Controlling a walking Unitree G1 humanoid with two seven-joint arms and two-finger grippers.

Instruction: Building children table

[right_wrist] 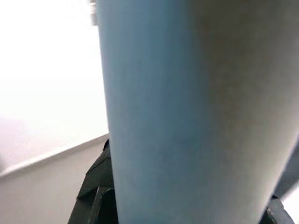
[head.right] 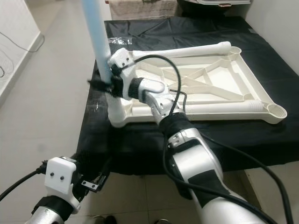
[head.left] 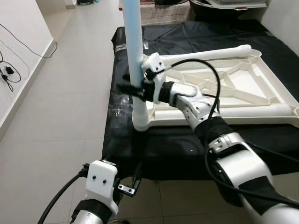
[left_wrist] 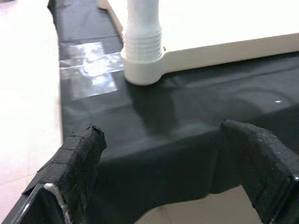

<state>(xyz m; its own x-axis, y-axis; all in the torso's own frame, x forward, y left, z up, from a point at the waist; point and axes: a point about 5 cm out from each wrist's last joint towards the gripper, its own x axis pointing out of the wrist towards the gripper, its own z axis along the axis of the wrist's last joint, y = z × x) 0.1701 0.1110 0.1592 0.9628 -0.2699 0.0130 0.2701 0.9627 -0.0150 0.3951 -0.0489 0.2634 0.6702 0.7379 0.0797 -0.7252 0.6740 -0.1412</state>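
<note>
Our right gripper (head.left: 132, 87) clamps the light-blue table leg (head.left: 132, 42) — upright in the corner socket (head.left: 140, 122) of the upturned white tabletop (head.left: 261, 79) on the black cloth (head.left: 173, 149). Our left gripper (left_wrist: 173, 172) hangs wide open near the cloth's edge.

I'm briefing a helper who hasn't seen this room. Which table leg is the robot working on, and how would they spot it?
Find the black-covered bench with the white plastic tabletop lying upside down on it. At its corner nearest the robot, the light blue leg stands upright in a white socket, gripped by the right pincer. The two white legs lie flat.
</note>
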